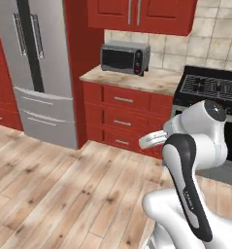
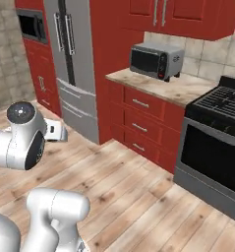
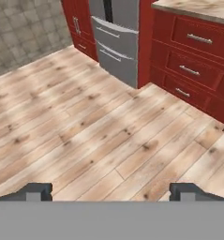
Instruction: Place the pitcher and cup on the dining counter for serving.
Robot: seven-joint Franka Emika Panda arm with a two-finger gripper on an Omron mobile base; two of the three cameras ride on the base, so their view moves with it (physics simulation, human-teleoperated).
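Note:
The pitcher, the cup and the dining counter are out of view. My gripper is open, its two dark fingertips standing far apart with nothing between them. It hangs over bare wooden floor and looks down toward the fridge and the red lower drawers. My white arm is folded close above the base.
A steel fridge stands at the left. Beside it is a marble counter over red drawers, under red upper cabinets, with a toaster oven on it. A black stove sits at the right. Open wood floor lies in front.

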